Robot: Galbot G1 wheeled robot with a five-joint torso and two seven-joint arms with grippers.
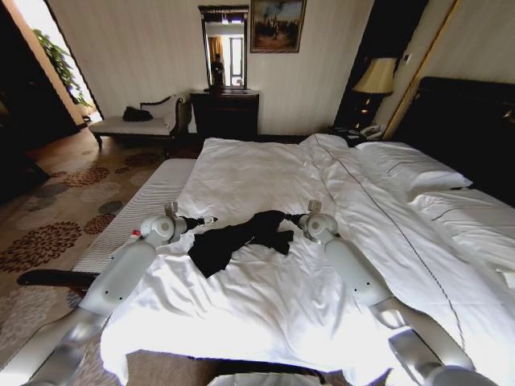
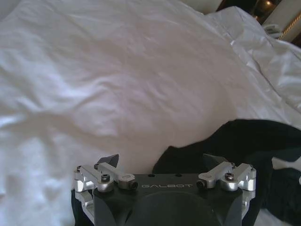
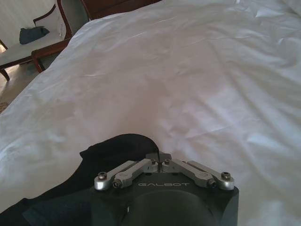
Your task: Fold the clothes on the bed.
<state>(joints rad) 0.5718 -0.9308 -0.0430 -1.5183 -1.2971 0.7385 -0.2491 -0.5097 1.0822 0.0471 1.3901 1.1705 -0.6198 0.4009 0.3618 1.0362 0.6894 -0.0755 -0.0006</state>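
White duvet (image 1: pixel 265 297) covers the bed (image 1: pixel 451 121), black T-shirt (image 1: pixel 233 240) crumpled near its foot edge.
Left gripper (image 2: pixel 161 162) hangs spread beside the shirt; right gripper (image 3: pixel 160 158) is pressed together on the shirt's fabric.

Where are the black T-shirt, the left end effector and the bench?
black T-shirt (image 1: pixel 233 237): head view, middle of the crumpled cloth on the duvet.
left end effector (image 2: pixel 162 162): left wrist view, midway between its spread fingertips.
bench (image 1: pixel 133 126): head view, pale seat cushion by the wall.
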